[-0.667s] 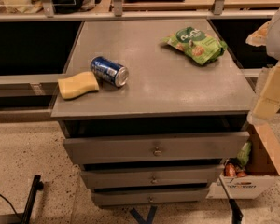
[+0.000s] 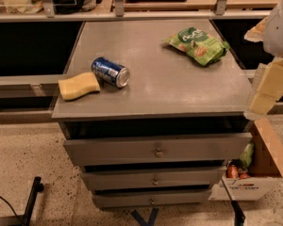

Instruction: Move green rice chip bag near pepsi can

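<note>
The green rice chip bag (image 2: 198,44) lies flat at the back right of the grey cabinet top (image 2: 179,88). The pepsi can (image 2: 111,72) lies on its side at the front left, silver end facing right and forward. The bag and the can are well apart. My gripper (image 2: 269,89) shows as cream-coloured parts at the right edge of the view, just beyond the cabinet's right side, to the right of and nearer than the bag. It touches neither the bag nor the can.
A yellow sponge (image 2: 79,85) lies at the front left corner, touching the can. The cabinet has three drawers (image 2: 158,149) slightly open below. A cardboard box (image 2: 257,173) with items stands on the floor at the right. Shelving rails (image 2: 132,14) run behind.
</note>
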